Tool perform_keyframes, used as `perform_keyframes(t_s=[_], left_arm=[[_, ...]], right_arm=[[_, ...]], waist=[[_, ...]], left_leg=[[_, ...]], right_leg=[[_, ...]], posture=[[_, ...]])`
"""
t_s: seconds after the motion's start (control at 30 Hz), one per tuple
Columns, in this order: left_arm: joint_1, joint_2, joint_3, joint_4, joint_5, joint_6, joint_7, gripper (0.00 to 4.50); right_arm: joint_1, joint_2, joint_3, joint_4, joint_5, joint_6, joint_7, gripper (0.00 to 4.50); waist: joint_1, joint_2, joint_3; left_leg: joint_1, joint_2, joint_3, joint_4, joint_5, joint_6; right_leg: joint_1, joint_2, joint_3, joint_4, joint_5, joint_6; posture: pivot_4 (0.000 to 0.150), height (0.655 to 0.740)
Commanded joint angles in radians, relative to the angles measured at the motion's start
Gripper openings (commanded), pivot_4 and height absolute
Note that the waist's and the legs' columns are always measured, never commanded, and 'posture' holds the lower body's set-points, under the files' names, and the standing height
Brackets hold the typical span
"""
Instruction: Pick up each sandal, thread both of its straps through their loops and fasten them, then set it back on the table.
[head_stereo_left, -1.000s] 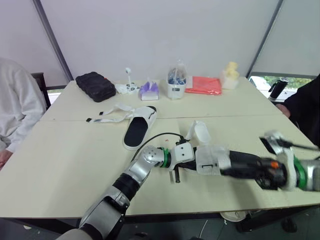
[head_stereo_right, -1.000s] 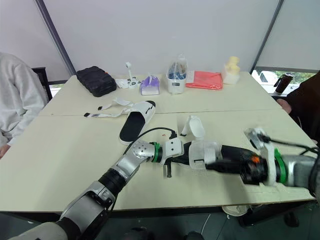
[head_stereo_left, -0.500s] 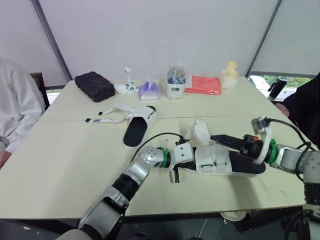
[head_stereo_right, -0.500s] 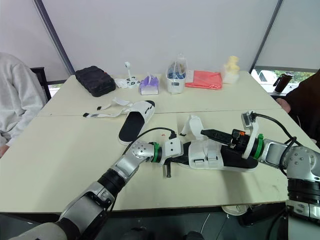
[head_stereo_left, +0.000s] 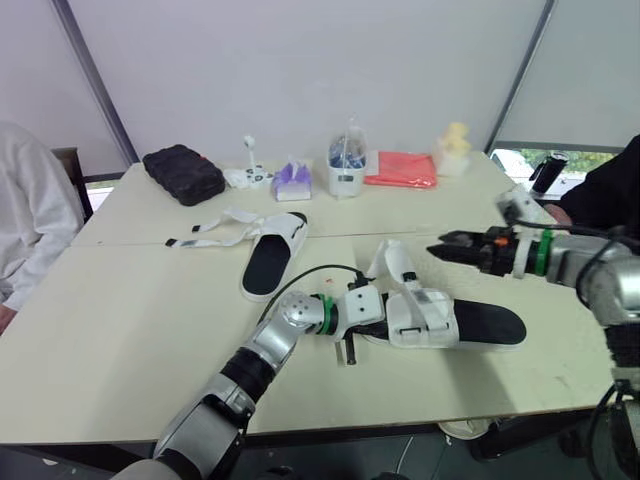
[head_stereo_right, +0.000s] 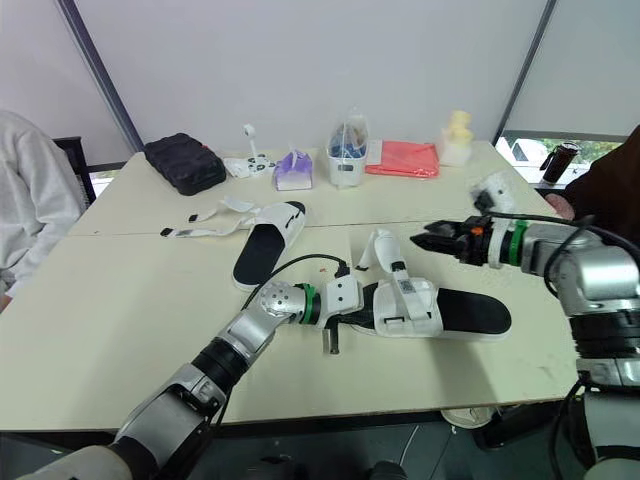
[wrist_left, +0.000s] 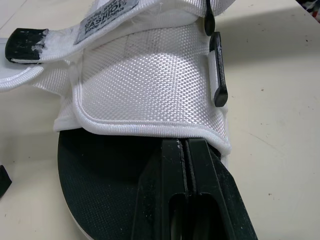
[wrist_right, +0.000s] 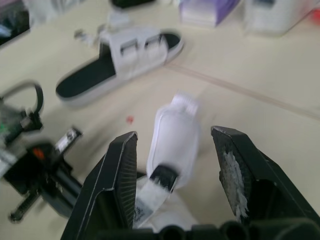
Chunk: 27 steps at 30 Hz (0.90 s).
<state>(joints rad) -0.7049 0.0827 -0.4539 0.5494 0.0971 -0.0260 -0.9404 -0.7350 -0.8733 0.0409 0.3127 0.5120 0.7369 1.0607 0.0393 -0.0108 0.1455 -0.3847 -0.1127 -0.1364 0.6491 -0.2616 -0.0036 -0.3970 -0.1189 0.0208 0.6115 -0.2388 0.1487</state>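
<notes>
Left wrist view: left tool (wrist_left: 184, 146) clamps near sandal (wrist_left: 145, 85); right wrist view: right tool (wrist_right: 175, 135) spread apart.

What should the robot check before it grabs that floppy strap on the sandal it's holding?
1. Left pincer clamped on the near sandal: ok, shut on its sole.
2. Right pincer ready to grab: ok, fingers apart.
3. Loose strap reachable: ok, it sticks up just ahead of the right pincer.
4. That strap threaded through its loop: cannot tell.
5. Loop free to take the strap: cannot tell.
6. Far sandal done: not ok, its straps lie undone on the table.
</notes>
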Motion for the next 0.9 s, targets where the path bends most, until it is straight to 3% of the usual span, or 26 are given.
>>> perform_keyframes(t_s=[0.03, 0.53, 0.63, 0.73, 0.9], left_arm=[[0.031, 0.006, -0.040, 0.087, 0.058, 0.054, 0.020, 0.00], [0.039, 0.001, -0.036, 0.075, 0.054, 0.060, 0.037, 0.00], [0.039, 0.000, -0.035, 0.075, 0.053, 0.061, 0.036, 0.00], [0.039, 0.000, -0.035, 0.077, 0.053, 0.061, 0.036, 0.00], [0.040, 0.001, -0.036, 0.078, 0.054, 0.061, 0.037, 0.00]], right_arm=[[-0.082, 0.015, 0.056, 0.110, -0.081, -0.038, 0.068, 2.50], [-0.100, 0.061, 0.101, 0.186, -0.165, 0.018, 0.205, 2.50], [-0.095, 0.072, 0.091, 0.173, -0.160, 0.029, 0.212, 1.72], [-0.086, 0.073, 0.087, 0.158, -0.160, 0.036, 0.217, 0.23], [-0.078, 0.069, 0.073, 0.158, -0.165, 0.037, 0.216, 0.11]], waist=[[0.003, 0.000, 0.000], [0.002, 0.000, 0.000], [0.003, 0.000, 0.000], [0.003, 0.000, 0.000], [0.003, 0.000, 0.000]], left_leg=[[0.000, 0.000, -0.001, 0.000, 0.000, 0.000], [-0.002, -0.002, -0.003, -0.001, 0.000, 0.000], [-0.002, -0.002, -0.003, -0.001, 0.000, 0.000], [-0.002, -0.002, -0.003, 0.000, 0.000, 0.000], [-0.002, -0.002, -0.003, 0.000, 0.000, 0.000]], right_leg=[[0.000, 0.000, 0.000, 0.000, 0.000, 0.000], [-0.002, -0.001, 0.000, 0.000, 0.000, 0.000], [-0.002, -0.001, 0.000, 0.000, 0.000, 0.000], [-0.002, -0.001, 0.000, 0.000, 0.000, 0.000], [-0.002, -0.001, 0.000, 0.000, 0.000, 0.000]], posture=[[0.150, 0.7400], [0.150, 0.7400], [0.150, 0.7400], [0.150, 0.7400], [0.150, 0.7400]])
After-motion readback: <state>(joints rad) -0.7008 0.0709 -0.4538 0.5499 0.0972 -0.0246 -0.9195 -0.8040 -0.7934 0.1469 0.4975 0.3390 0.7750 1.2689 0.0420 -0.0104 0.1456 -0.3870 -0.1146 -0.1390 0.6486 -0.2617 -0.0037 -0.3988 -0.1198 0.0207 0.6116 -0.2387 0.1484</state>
